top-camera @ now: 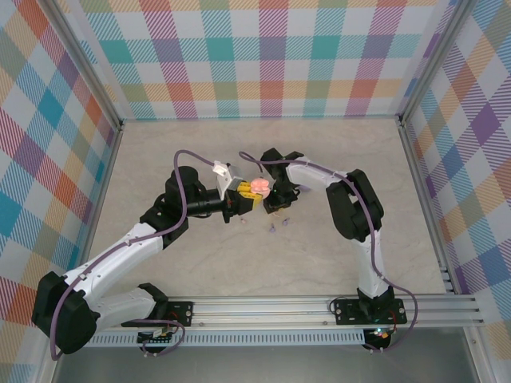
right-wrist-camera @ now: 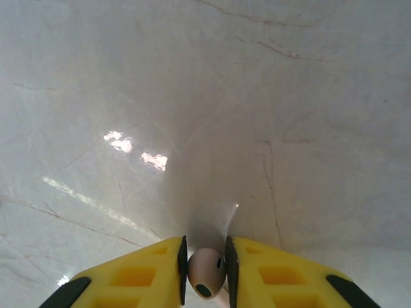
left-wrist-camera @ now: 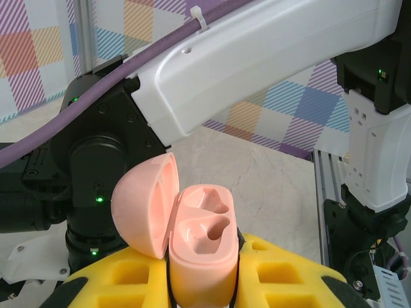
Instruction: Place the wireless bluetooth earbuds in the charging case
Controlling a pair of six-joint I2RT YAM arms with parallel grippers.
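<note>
The left gripper (left-wrist-camera: 204, 282) clamps the open pink case (left-wrist-camera: 200, 240), both of its sockets empty. Just beside the case, the right gripper (right-wrist-camera: 205, 263) pinches a pink earbud (right-wrist-camera: 207, 273). None is seated yet. The lilac earbuds (top-camera: 272, 228) wait on the table (top-camera: 200, 271) near the case.

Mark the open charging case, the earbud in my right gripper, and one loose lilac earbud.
charging case (left-wrist-camera: 202, 269): left wrist view, front of its body.
pale pink earbud (right-wrist-camera: 207, 269): right wrist view, its rounded shell.
lilac earbud (top-camera: 273, 229): top view, the whole tiny piece.
</note>
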